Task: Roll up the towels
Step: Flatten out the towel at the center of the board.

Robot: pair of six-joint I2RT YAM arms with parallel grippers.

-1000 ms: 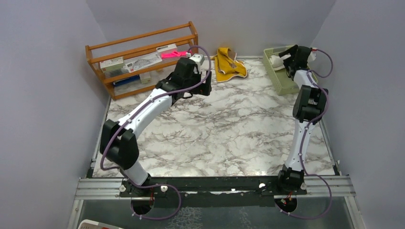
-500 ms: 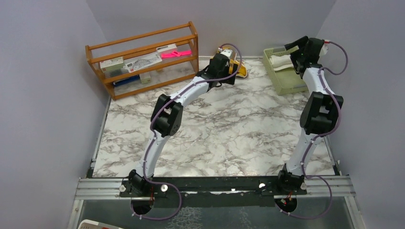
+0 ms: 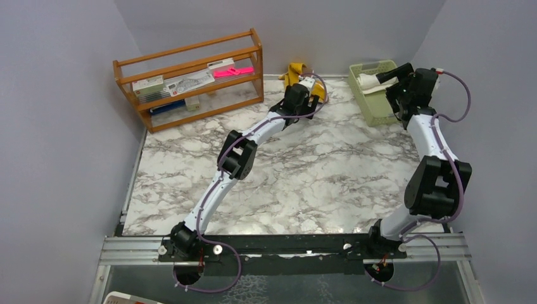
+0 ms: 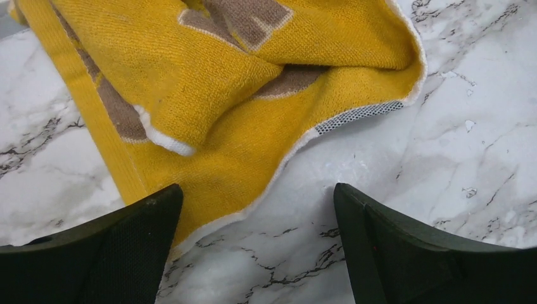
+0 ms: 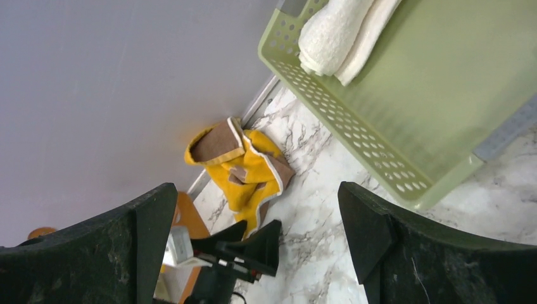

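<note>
The mustard-yellow towel (image 3: pixel 295 68) lies crumpled at the back of the marble table; it fills the top of the left wrist view (image 4: pixel 240 95) and shows in the right wrist view (image 5: pixel 244 164). My left gripper (image 3: pixel 305 90) is open and low at the towel's near edge (image 4: pixel 256 209), its left finger over the white hem. It also shows in the right wrist view (image 5: pixel 253 235). The cream-white towel (image 3: pixel 370 80) lies folded in the pale green basket (image 3: pixel 379 109), seen also in the right wrist view (image 5: pixel 339 35). My right gripper (image 3: pixel 391 81) is open and empty by the basket (image 5: pixel 256 190).
A wooden shelf (image 3: pixel 190 76) with small items stands at the back left. The grey walls close in behind the towel and the basket (image 5: pixel 443 95). The left arm stretches diagonally over the table's middle.
My left arm has stretched right and back until its gripper reached the yellow towel. My right gripper has risen off the cream towel in the basket.
</note>
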